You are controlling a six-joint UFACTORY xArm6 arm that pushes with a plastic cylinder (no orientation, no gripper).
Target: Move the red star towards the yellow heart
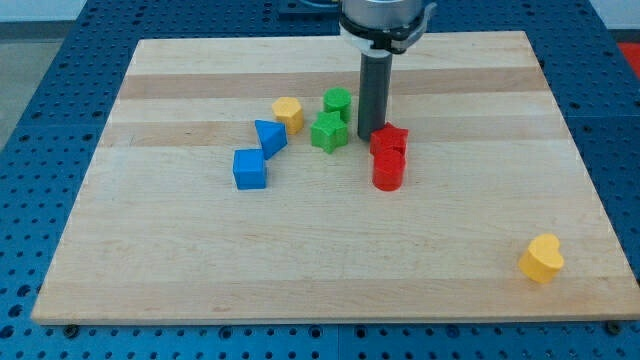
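The red star (pixel 390 139) lies near the middle of the wooden board, touching a red cylinder (pixel 387 170) just below it. The yellow heart (pixel 542 258) sits far off at the board's lower right corner. My tip (pixel 367 136) comes down from the view's top and rests right against the star's upper left side, between the star and the green star (pixel 328 131).
A green cylinder (pixel 337 102) stands just above the green star. A yellow hexagon (pixel 288 112), a blue triangle (pixel 269 136) and a blue cube (pixel 250 169) lie to the left. The wooden board (pixel 200 270) ends at blue perforated table edges.
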